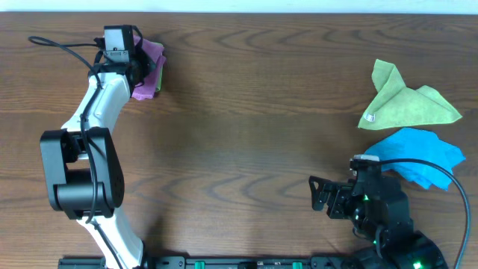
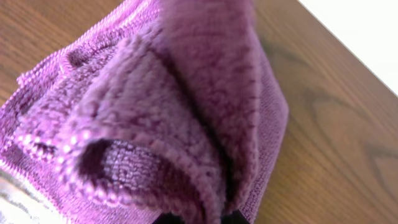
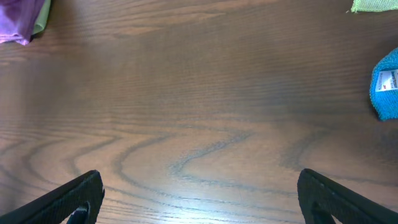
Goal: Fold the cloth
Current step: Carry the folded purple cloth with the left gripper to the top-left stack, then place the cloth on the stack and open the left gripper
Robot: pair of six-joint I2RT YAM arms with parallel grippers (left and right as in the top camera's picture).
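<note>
1. the cloth [image 1: 151,58], mauve and fleecy, lay bunched at the far left corner of the table [image 1: 239,134], not spread flat. a sliver of green fabric [image 1: 158,77] showed against its right side.
2. the left gripper [image 1: 142,69] was pressed together on a thick fold of the cloth, its arm stretched out to that corner.
3. the step in hand looked like settling the cloth on the green fabric in the corner. to do that well, the pinch should carry only the mauve layer and leave the green fabric in place. the hand should come down low over the green fabric so the bundle settles instead of dragging as a wad. a grip nearer a corner would serve the fold better than one on a lump.
4. the right gripper [image 1: 317,196] stood spread wide, holding nothing, at the front right, just beside the blue cloth [image 1: 418,153]. the green cloth [image 1: 407,101] lay beyond that.
5. the left wrist view alone showed the pile, the stitched hem [image 2: 56,59] and the rolled fold running down to the dark fingertips, all of which the overhead view hid under the wrist. only the overhead view gave the whole layout. the right wrist view added bare wood between its own fingers and a white tag [image 3: 385,79] on the blue cloth.
</note>
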